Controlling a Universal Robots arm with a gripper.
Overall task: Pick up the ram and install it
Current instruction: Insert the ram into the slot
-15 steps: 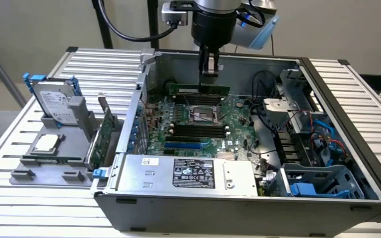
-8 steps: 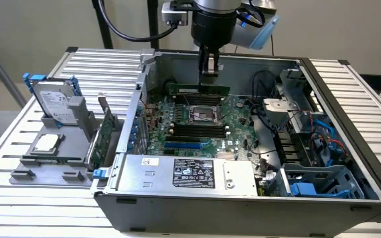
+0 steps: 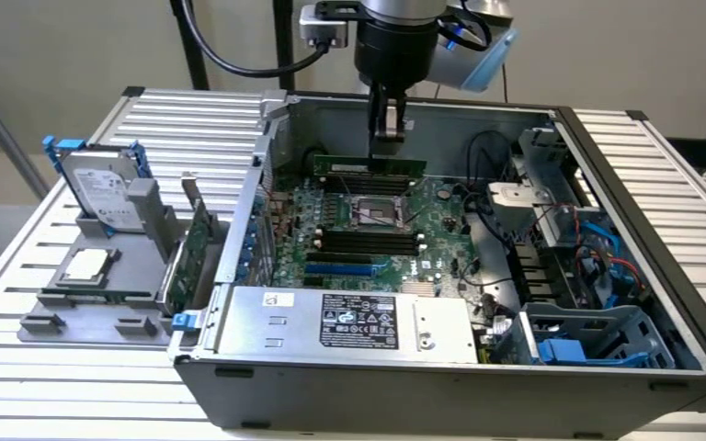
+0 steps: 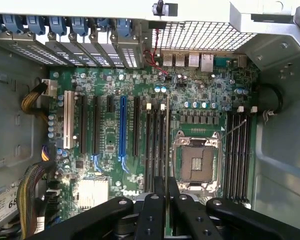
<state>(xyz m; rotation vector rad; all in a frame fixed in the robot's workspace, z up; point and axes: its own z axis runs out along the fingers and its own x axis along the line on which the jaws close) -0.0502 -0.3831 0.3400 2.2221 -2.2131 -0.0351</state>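
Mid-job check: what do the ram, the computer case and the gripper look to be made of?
The ram: green printed circuit board, probably fibreglass laminate, going by the colour and thin flat edge. The computer case: dull grey sheet metal with folded edges. The gripper: matte black with bolt heads; plastic or coated metal, can't tell.

The ram (image 3: 370, 166) is a long, thin green stick with a pale label along its face. It is standing on its long edge, level, and running from nine o'clock to three o'clock in the exterior view. The claw (image 3: 386, 140) is pinching its upper edge near the middle. The stick is sitting at twelve o'clock of the socket (image 3: 371, 209), low over the motherboard (image 3: 439, 230); whether it is touching a slot cannot be told. In the wrist view the ram (image 4: 167, 145) is showing edge-on, as a thin line.
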